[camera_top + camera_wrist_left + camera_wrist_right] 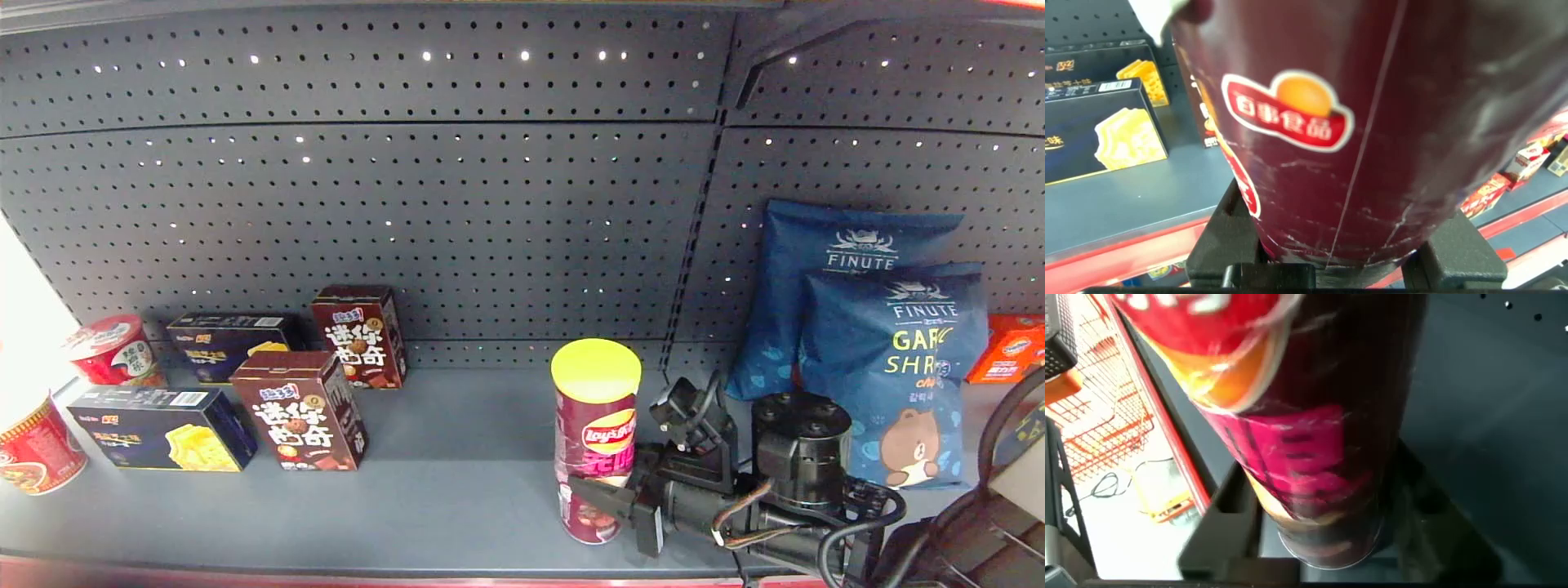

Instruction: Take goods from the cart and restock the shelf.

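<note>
**Can upright on shelf in right jaws; second can clamped in left jaws**

The can (595, 433), maroon with a yellow lid, stands upright on the shelf (457, 490), near the front edge and right of centre. The right gripper (594, 496) comes in from the right and reaches it low on the body. Its jaws are opening around the can, with one finger lying across the front face. The right wrist view shows the jaws flanking the can's base, and an orange wire cart (1102, 416) lies beyond the shelf's red lip.

The left gripper (1339, 265) has its jaws clenched on a second can (1372, 122), also maroon, pressing on both sides of its lower part. I cannot tell whether this can rests on anything.

Left of the can, and well apart from it, stands a brown box (299, 408). A second brown box (359, 335) stands behind it, by the pegboard (408, 204). Further left is a blue box (163, 429) lying flat, with a rear blue box (233, 343) behind it. At the far left are a red cup (114, 351) and a front cup (33, 445).

Right of the can, a blue bag (894, 367) leans upright and overlaps a rear bag (816, 261), which leans against the pegboard. An orange box (1012, 347) sits just beside the bags at the far right.
</note>
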### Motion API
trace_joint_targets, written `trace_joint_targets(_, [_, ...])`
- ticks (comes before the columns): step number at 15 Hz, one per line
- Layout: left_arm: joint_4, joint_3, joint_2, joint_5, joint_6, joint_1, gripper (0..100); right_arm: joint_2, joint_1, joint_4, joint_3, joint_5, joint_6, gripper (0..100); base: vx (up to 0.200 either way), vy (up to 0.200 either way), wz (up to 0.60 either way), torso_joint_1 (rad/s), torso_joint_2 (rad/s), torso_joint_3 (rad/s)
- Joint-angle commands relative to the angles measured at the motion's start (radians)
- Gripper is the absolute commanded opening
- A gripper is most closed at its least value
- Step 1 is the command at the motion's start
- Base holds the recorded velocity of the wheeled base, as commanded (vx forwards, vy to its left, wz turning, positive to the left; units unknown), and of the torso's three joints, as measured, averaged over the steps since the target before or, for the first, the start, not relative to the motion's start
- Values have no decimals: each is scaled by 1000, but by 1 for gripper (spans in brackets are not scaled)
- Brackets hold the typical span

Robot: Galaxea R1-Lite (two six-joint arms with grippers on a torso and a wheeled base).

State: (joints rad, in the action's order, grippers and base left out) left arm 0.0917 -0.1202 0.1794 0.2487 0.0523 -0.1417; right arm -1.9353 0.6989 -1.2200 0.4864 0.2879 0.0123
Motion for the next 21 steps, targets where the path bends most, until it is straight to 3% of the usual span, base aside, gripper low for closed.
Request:
trace_joint_targets(1, [0, 2, 0, 0, 1, 1, 0, -14, 2, 0, -6, -3, 0, 100, 0, 0, 0, 0, 0, 0])
trace_joint_targets(6, [-118, -12, -70, 0, 0, 1, 0, 72, 11, 0, -98, -4, -3, 100, 0, 0, 0, 0, 0, 0])
trace_joint_targets(15, [-124, -19, -75, -2, 0, 1, 0, 119, 76, 0, -147, -4, -3, 100, 0, 0, 0, 0, 0, 0])
trace_joint_targets(20, [-124, -27, -74, -2, 0, 1, 0, 124, 25, 5, -192, -30, -3, 100, 0, 0, 0, 0, 0, 0])
trace_joint_targets(21, [-122, -70, -66, 0, -2, 1, 0, 145, -3, 5, -204, -30, -6, 100, 0, 0, 0, 0, 0, 0])
